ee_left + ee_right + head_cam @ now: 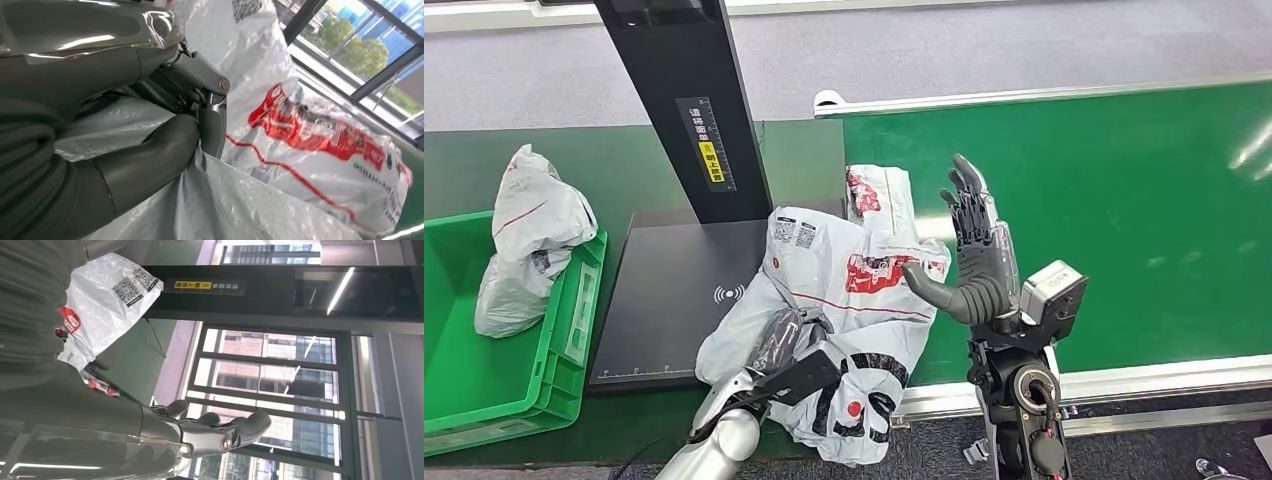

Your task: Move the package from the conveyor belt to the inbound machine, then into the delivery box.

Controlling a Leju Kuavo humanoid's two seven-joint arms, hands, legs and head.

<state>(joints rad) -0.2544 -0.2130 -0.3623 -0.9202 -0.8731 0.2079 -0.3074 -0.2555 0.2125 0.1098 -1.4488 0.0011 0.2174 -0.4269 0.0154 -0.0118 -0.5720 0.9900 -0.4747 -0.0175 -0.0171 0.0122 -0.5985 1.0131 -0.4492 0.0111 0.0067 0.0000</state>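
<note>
A soft, crinkly white plastic package [844,300] sags half across the black inbound machine [674,300], its bunched near end gripped by the left robot hand [789,350], likely light and slippery; the right robot hand [974,250] hovers empty, fingers spread.

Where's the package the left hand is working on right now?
Head view, centre: the package is gripped by the left hand, straddling the inbound machine's black plate and the conveyor belt.
</note>
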